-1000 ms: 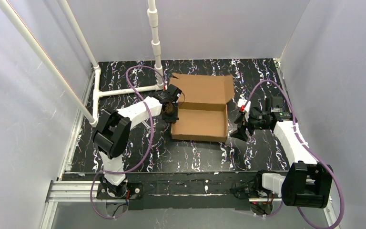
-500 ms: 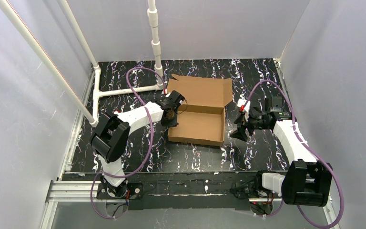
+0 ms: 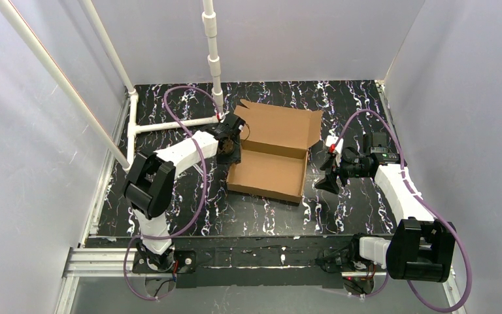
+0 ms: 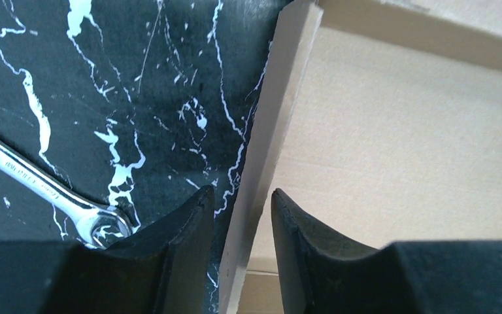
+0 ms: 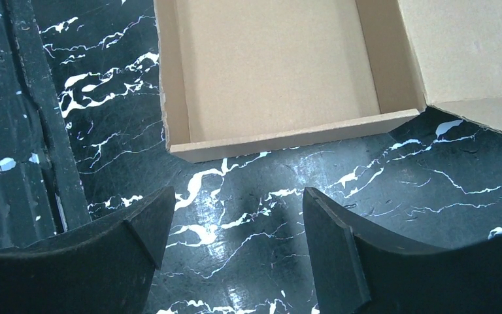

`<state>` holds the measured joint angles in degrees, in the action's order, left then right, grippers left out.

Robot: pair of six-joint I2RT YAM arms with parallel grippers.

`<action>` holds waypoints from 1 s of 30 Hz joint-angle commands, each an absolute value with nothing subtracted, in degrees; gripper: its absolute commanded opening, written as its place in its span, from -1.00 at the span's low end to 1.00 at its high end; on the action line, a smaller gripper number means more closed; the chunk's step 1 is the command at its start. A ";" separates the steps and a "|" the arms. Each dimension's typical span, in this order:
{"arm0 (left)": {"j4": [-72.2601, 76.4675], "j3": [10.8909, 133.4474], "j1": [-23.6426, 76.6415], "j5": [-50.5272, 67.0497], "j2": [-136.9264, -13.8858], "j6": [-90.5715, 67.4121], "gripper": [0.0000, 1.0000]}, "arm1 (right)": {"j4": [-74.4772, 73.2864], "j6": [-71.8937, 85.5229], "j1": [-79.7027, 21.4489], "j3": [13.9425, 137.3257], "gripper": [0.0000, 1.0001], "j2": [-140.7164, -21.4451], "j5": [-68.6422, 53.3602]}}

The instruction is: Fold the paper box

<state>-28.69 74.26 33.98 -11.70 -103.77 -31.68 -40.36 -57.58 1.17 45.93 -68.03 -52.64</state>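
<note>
The paper box is brown cardboard, a shallow tray with its lid open towards the back, lying slightly askew mid-table. My left gripper is at the tray's left wall. In the left wrist view its jaws straddle that wall, open, with the tray floor to the right. My right gripper is open and empty just right of the box. In the right wrist view it hovers over bare table, with the tray ahead of it.
A white pipe frame lies at the back left, with an upright pipe just behind the box. A metal wrench lies on the table left of the box wall. White walls close in three sides.
The box has turned a little and its near end has shifted left, moving with my left gripper, which has drawn slightly back. The right arm has not moved.
</note>
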 commanded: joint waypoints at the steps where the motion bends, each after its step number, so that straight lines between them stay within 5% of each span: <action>1: -30.01 77.63 33.36 -10.15 -105.98 -30.09 -0.27 | -41.04 -58.01 1.58 46.36 0.59 -68.60 -54.40; 6: -30.83 81.53 33.41 -11.00 -110.21 -27.75 -0.31 | -41.20 -58.10 1.58 46.33 0.59 -68.84 -54.45; 10: -31.42 81.47 33.35 -12.58 -110.70 -27.87 -1.00 | -41.31 -58.27 1.58 46.35 0.59 -68.91 -54.45; 20: -27.52 72.48 37.86 -17.38 -103.10 -35.10 -1.00 | -41.18 -57.65 1.58 46.58 0.59 -69.74 -53.93; 23: -26.76 70.92 38.01 -16.27 -101.84 -36.23 -0.53 | -40.52 -56.55 1.58 46.52 0.59 -69.55 -53.56; 30: -26.21 68.63 38.05 -14.41 -95.17 -35.78 0.09 | -37.53 -51.96 2.50 47.26 0.62 -69.32 -53.36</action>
<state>-26.57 69.84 38.35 -14.09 -102.45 -35.20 -39.79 -55.24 1.34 45.93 -69.73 -52.66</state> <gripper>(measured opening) 0.475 0.803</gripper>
